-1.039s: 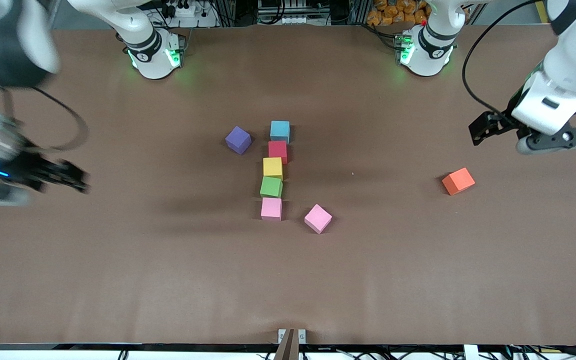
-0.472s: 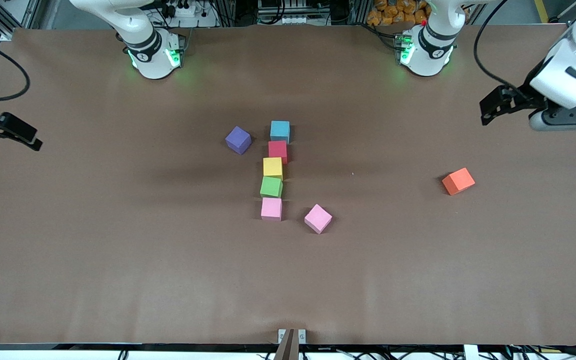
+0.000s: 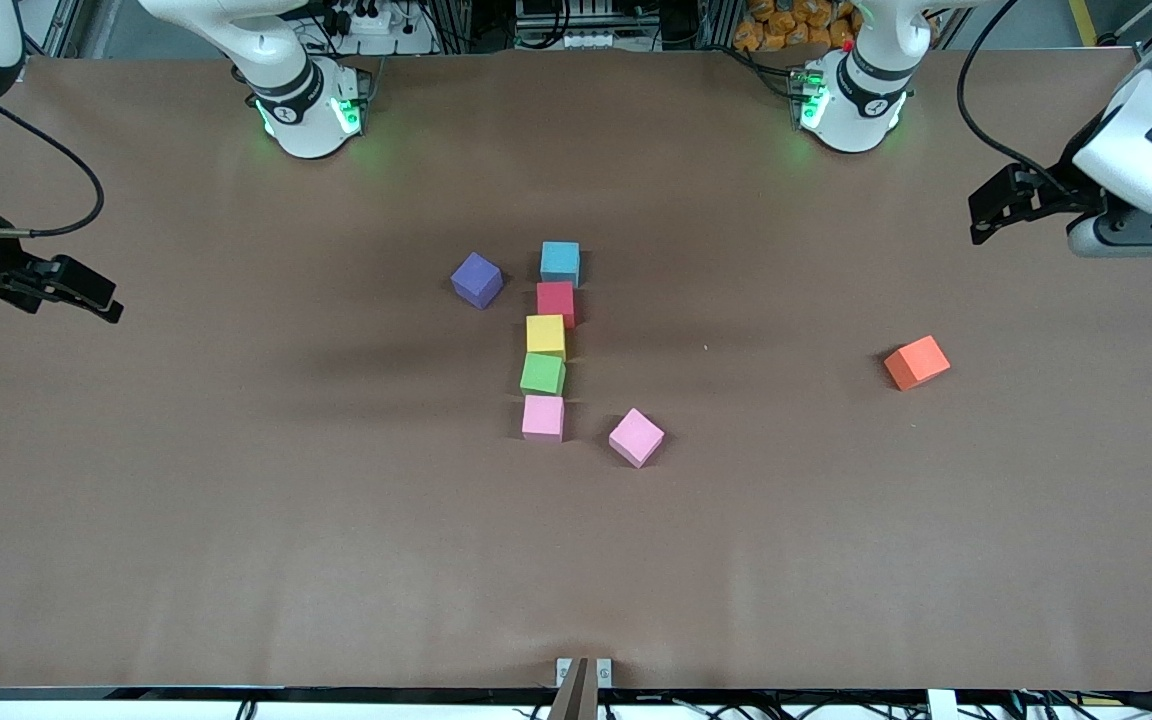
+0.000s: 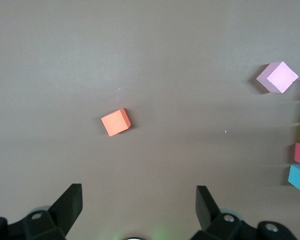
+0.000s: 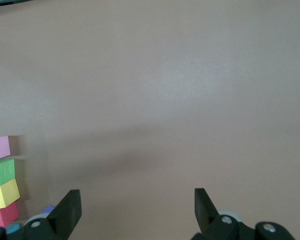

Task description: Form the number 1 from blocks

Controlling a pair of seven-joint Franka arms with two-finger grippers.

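Five blocks form a straight column mid-table: blue, red, yellow, green and pink. A purple block lies beside the blue one, toward the right arm's end. A second pink block sits askew beside the column's near end. The orange block lies alone toward the left arm's end. My left gripper hangs open and empty over bare table at that end. My right gripper hangs open and empty over its own end.
The two arm bases stand along the table's edge farthest from the front camera. Brown table surrounds the blocks. A small bracket sits at the table's near edge.
Both grippers have drawn away from the middle toward their own ends of the table; the right one then came back a little. No block has moved.
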